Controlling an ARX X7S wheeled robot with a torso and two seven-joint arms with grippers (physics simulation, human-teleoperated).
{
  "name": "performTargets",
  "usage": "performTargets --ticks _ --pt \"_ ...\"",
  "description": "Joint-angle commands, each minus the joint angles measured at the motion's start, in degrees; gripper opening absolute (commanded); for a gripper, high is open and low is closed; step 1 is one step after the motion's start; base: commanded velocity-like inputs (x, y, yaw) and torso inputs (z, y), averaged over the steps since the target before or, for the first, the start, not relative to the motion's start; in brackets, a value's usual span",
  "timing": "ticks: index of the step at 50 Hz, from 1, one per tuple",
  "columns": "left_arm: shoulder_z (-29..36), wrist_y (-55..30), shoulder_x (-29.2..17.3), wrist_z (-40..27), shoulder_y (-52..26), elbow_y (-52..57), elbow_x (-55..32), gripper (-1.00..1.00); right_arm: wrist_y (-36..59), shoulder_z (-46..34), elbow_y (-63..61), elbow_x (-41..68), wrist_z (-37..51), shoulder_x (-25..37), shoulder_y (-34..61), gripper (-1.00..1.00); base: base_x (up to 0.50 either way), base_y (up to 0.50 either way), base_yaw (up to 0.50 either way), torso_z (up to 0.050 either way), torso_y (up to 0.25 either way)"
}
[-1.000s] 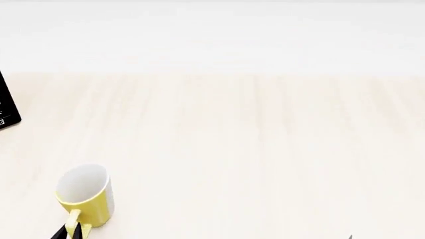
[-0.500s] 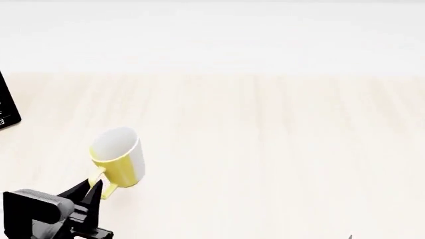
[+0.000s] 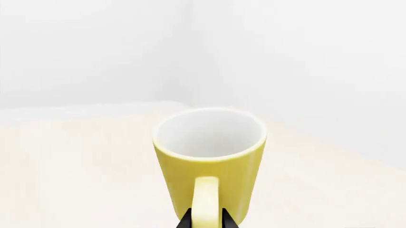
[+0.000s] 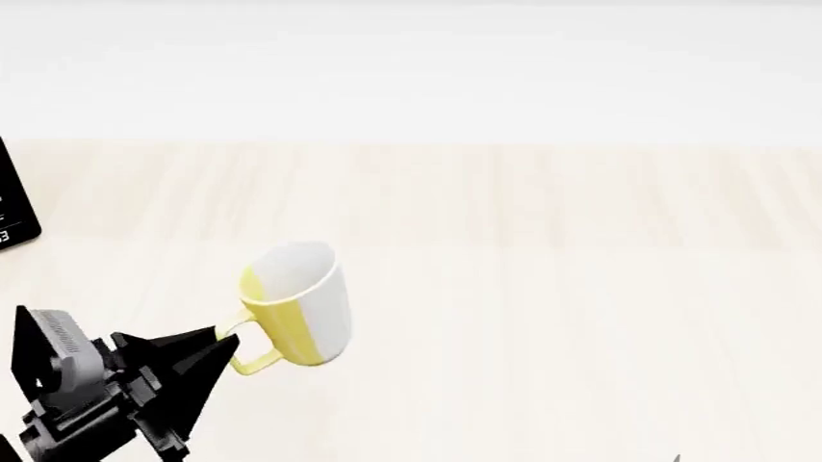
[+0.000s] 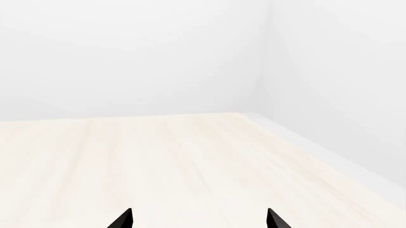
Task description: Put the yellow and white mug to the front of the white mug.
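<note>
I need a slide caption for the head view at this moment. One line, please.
Left gripper holds the yellow and white mug by its handle, tilted above the light wooden table.

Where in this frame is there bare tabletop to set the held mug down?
The pale wooden tabletop is bare right of the small yellow and white mug, gripped by its handle in the left pincer. Crowded only at the left: the arm and a black object at the edge.
</note>
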Motion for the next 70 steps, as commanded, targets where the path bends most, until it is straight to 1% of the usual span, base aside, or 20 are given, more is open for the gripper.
performTargets --ticks 1,7,14,17,19,22,32,37,46,57,70 --pt "0.91 -4.67 -0.74 9.67 -2.61 0.76 -4.45 -1.0 -0.19 -0.19 -0.07 0.22 0.19 0.26 -0.11 1.0 0.0 0.0 0.0 0.0 0.0" --pt "3.33 -7.39 -0.31 10.96 -2.54 5.43 -4.23 -1.0 0.15 -0.19 -0.52 0.42 0.36 0.49 -0.17 1.0 0.0 0.0 0.0 0.0 0.002" --pt "5.31 -8.09 0.13 9.91 -0.81 10.53 -3.22 -1.0 0.1 -0.17 -0.88 0.64 0.52 0.66 -0.41 1.0 0.0 0.0 0.0 0.0 0.0" --pt "6.33 -6.97 0.55 9.86 -1.01 9.17 -1.65 -1.0 0.08 -0.26 -0.97 0.65 0.56 0.72 -0.48 1.0 0.0 0.0 0.0 0.0 0.0" --pt "6.48 -6.86 0.59 9.72 -0.69 9.49 -1.55 -1.0 0.07 -0.29 -0.98 0.7 0.6 0.77 -0.49 1.0 0.0 0.0 0.0 0.0 0.0" --pt "7.93 -5.2 0.71 8.55 0.31 10.25 0.86 -1.0 0.06 -0.39 -0.77 0.66 0.69 0.79 -0.38 1.0 0.0 0.0 0.0 0.0 0.0" --pt "8.4 -3.89 0.94 6.55 0.61 10.44 2.34 -1.0 0.07 -0.33 -1.32 0.83 1.02 1.07 -0.71 1.0 0.0 0.0 0.0 0.0 0.0" --pt "9.54 -2.2 0.8 6.01 0.89 9.7 4.48 -1.0 0.07 -0.65 -1.24 0.67 1.12 1.12 -0.62 1.0 0.0 0.0 0.0 0.0 0.0" --pt "10.71 2.44 1.4 5.25 0.41 4.46 7.92 -1.0 -0.05 -0.83 -1.13 0.76 1.27 1.29 -0.59 1.0 0.0 0.0 0.0 0.0 0.001" --pt "11.44 6.65 2.72 5.54 -0.48 -1.7 9.81 -1.0 -0.1 -1.16 -1.14 0.76 1.49 1.46 -0.52 1.0 0.0 0.0 0.0 0.0 0.0" --pt "11.02 16.43 6.14 6.94 -2.99 -15.56 11.17 -1.0 0.0 -1.51 -1.45 0.81 1.77 1.68 -0.58 1.0 0.0 0.0 0.0 0.0 0.0"
